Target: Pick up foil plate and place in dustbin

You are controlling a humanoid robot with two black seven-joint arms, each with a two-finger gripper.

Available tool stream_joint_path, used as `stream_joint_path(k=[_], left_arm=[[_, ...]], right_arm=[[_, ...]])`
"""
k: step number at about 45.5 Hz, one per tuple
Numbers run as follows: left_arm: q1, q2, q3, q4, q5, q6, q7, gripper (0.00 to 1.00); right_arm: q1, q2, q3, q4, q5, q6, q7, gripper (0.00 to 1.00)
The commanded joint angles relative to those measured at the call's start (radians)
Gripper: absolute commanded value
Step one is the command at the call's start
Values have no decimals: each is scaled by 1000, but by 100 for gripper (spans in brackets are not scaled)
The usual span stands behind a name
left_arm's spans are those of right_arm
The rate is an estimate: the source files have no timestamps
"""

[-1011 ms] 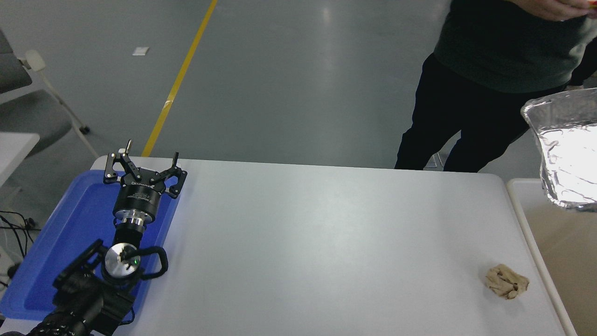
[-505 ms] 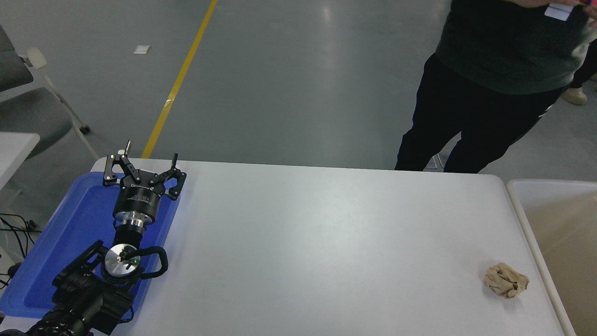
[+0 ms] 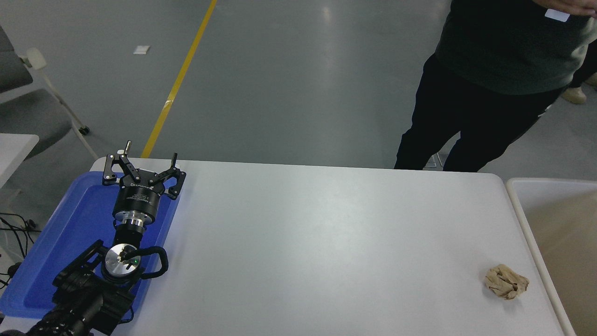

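The foil plate that hung over the dustbin (image 3: 515,205) a second ago is gone from view, and the right arm with it; most likely the right claw still holds it, and the bin's visible beige corner shows nothing. Nearest, the left claw (image 3: 142,163) sits parked over the blue tray (image 3: 56,242), fingers spread, holding nothing. A crumpled paper ball (image 3: 506,281) lies on the tabletop (image 3: 326,242) just beside the bin. Beyond, a person (image 3: 485,88) stands at the far edge.
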Motion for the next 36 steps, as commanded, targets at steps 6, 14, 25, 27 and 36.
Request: stream_joint_path(k=[6,14,25,27,36], left_arm=[[0,0,0,0,0,0,0,100],[0,0,0,0,0,0,0,100],[0,0,0,0,0,0,0,100],[0,0,0,0,0,0,0,100],[0,0,0,0,0,0,0,100]], right_arm=[[-515,111,373,-184,4,-139,-1,0],[-657,209,459,-296,58,-141,-1,0],[-819,384,459,-569,198,-141,1,0],[-850,416,461,-632,204,-141,2,0],[-937,505,461,-779,205,-141,2,0]])
